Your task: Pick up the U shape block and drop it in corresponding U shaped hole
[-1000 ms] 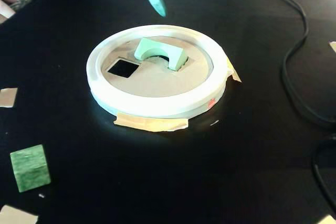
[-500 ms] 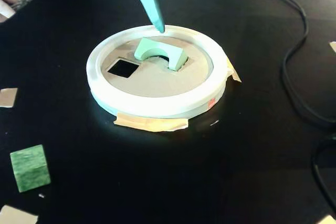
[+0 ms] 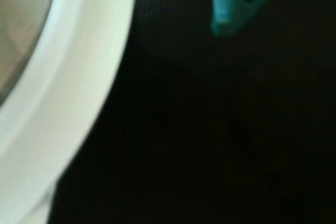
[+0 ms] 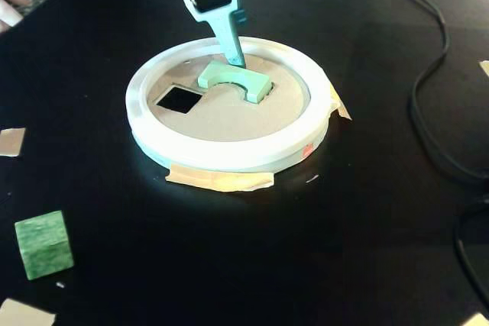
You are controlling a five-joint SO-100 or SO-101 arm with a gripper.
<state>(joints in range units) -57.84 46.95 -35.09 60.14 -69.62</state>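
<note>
The light green U shape block (image 4: 229,79) lies flat on the cardboard disc (image 4: 229,116) inside the white ring (image 4: 229,156), its arch facing the front. Any U shaped hole is hidden under it. A square hole (image 4: 178,99) is open to its left. My teal gripper (image 4: 238,59) hangs over the block's far edge, tip at or just above it. Only one narrow blade of fingers shows, with the gripper wide open, and nothing is held. The wrist view is blurred and shows a teal finger (image 3: 234,3) beside the ring (image 3: 68,93).
A green cube (image 4: 43,243) sits on the black table at the front left. Tape strips (image 4: 220,180) hold the ring down. A black cable (image 4: 428,112) runs along the right side. Paper scraps lie at the left edge.
</note>
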